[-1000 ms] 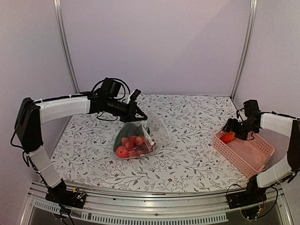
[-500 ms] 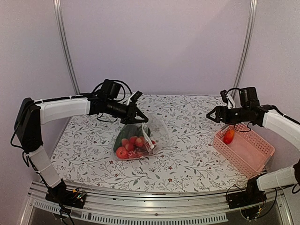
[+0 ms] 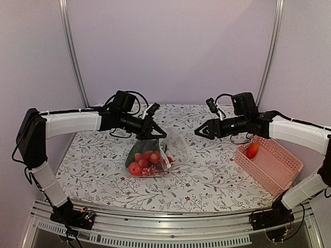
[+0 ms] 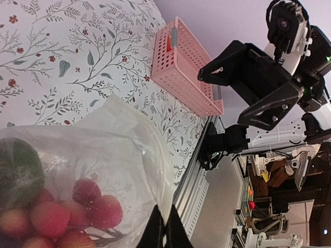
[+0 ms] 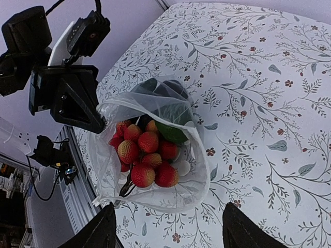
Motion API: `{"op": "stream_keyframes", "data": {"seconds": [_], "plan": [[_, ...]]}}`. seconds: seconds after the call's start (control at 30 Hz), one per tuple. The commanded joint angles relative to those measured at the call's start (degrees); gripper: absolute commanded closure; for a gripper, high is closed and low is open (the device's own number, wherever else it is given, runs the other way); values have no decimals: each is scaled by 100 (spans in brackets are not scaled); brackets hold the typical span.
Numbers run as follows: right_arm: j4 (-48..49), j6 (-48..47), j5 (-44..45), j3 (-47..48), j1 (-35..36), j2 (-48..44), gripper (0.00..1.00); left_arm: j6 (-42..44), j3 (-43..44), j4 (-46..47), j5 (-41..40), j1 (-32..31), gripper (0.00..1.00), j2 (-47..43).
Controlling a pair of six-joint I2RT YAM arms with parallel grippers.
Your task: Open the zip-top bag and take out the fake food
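The clear zip-top bag (image 3: 176,147) lies mid-table, its mouth held up and open. Inside it sits fake food (image 3: 145,159): red strawberries (image 5: 150,142) and a green piece (image 5: 173,132). My left gripper (image 3: 159,135) is shut on the bag's upper rim, which shows pinched between its fingertips (image 4: 164,227). To the right of the bag and above the table hangs my right gripper (image 3: 199,132), open and holding nothing. In its wrist view the bag (image 5: 155,199) lies between and beyond its spread fingertips (image 5: 103,232). An orange-red piece (image 3: 252,150) lies in the pink basket (image 3: 274,170).
The pink lattice basket stands at the table's right edge, also seen at the far side in the left wrist view (image 4: 181,67). A metal rail (image 3: 155,212) runs along the near table edge. Upright frame posts (image 3: 72,51) stand at the back corners.
My right arm has left the basket and swung left toward the bag, leaving the orange-red piece in the basket. The left gripper kept its hold on the bag rim, shifting slightly right.
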Motion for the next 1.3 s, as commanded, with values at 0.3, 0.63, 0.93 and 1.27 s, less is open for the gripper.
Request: {"op": "stream_keyframes", "data": {"seconds": [0.3,0.63,0.93,1.27], "plan": [[295,386,-63,954,1222,1794,42,-415,-759,886,-121,-210,100,-178],[552,677,-47,612,1638,2256,38,-904,-1369,1819,-320,-309,100,-131],[801,868,-84,368,1889,2597,35,-1063,-1552,2117,-392,-448,100,-7],[1168,1059,-3,269,2009,2992,44,-1090,-1683,2189,-427,-494,100,-39]]}}
